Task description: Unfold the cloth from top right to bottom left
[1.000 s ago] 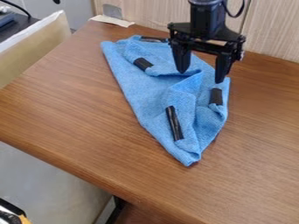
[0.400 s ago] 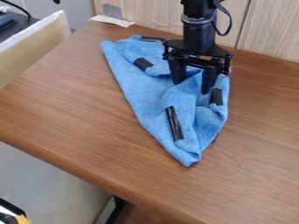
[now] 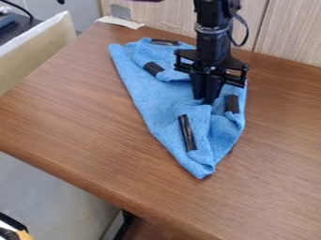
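- Across most of the view extends the brown wooden table [image 3: 75, 117], with its front edge running slantwise from the left side down to the bottom.
- Behind it stands the pale wall [image 3: 294, 37], which has a wood-like grain and a thin vertical joint.
- On the far half of the table lies the blue cloth [image 3: 141, 89], still partly folded. It is wider near the wall, and it becomes narrow to a blunt point towards the camera. Several folds are raised in its middle and right part.
- Below the table, at lower left, there is a grey surface [image 3: 50, 197].
- Beside the table, at upper left, a beige panel [image 3: 37, 51] is placed, with a whitish top edge.
- From the top edge the black arm [image 3: 213, 28] comes down, and a black cable [image 3: 246, 33] makes a loop at its right.
- Over the right middle of the cloth hangs the gripper [image 3: 203, 101]. Its fingers are brought together, with their tips against a raised fold; whether they really pinch the fabric, I cannot tell.
- On the cloth are four black strips: one at the far edge [image 3: 165, 42], one at upper left [image 3: 153, 69], one at right [image 3: 232, 104], and a longer one nearer the point [image 3: 187, 132].
- At the far left corner of the table lies pale paper [image 3: 120, 22].
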